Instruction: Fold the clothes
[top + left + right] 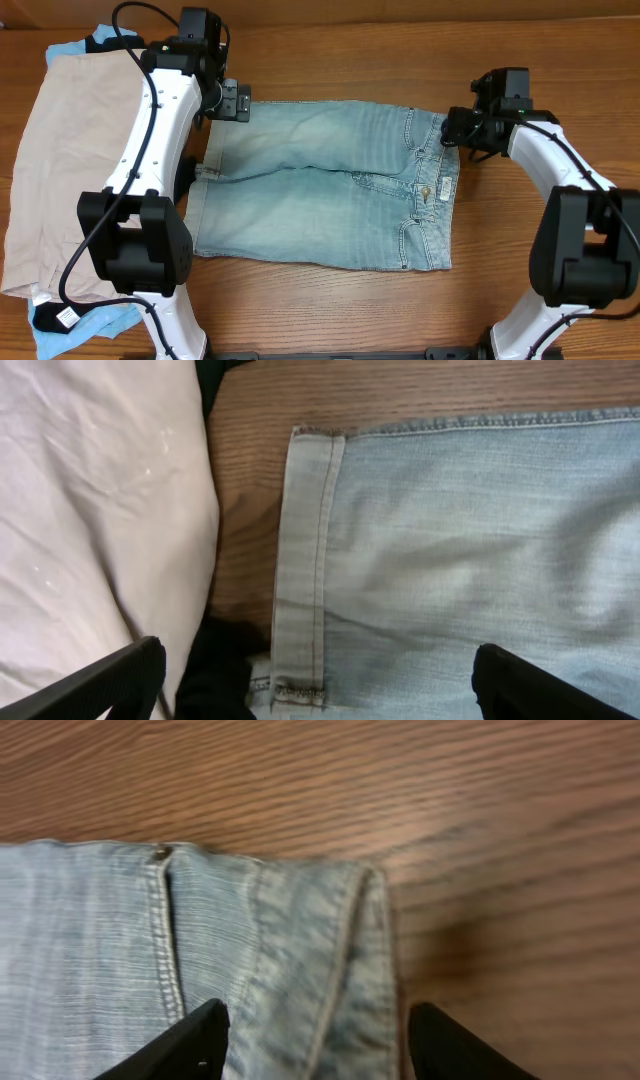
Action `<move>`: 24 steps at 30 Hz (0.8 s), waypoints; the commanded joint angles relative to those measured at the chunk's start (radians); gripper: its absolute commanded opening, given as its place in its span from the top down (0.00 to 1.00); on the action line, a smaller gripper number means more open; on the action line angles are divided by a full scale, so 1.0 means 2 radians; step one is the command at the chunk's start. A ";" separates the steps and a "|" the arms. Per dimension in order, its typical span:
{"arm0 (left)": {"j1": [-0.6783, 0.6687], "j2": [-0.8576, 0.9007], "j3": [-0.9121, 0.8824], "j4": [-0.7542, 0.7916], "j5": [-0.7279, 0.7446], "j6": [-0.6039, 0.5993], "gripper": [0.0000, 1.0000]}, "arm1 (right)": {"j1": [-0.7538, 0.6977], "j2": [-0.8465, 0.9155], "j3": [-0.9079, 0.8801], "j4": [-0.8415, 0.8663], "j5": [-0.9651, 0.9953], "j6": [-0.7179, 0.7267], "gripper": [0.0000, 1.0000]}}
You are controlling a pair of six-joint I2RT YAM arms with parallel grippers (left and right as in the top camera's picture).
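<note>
Faded light-blue denim shorts (330, 185) lie flat mid-table, waistband to the right and leg hems to the left. My left gripper (237, 102) hovers at the far left hem corner. In the left wrist view it (315, 682) stands wide open, with the stitched hem (300, 560) between its fingers and nothing held. My right gripper (452, 133) is at the far waistband corner. Seen from the right wrist camera, it (315, 1042) is open, its fingers straddling the waistband corner (320, 920) without pinching it.
A pile of other clothes lies along the left edge: a beige garment (60, 170) on top, sky-blue cloth (70, 50) showing at its far and near ends, and a black piece (45, 315). The beige cloth (90, 510) lies close to the left fingers.
</note>
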 commanded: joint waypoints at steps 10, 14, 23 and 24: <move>0.003 0.006 0.012 0.015 -0.009 0.005 0.00 | 0.006 0.060 -0.002 0.058 -0.063 -0.014 0.50; 0.003 0.006 0.012 0.020 -0.010 0.012 0.00 | -0.001 0.059 0.009 0.087 -0.063 -0.009 0.96; 0.008 0.006 0.012 0.029 -0.012 0.034 0.00 | -0.060 0.058 0.068 0.171 -0.106 0.036 0.96; 0.010 0.006 0.012 0.033 -0.012 0.034 0.00 | -0.066 0.058 0.070 0.181 -0.109 0.036 0.96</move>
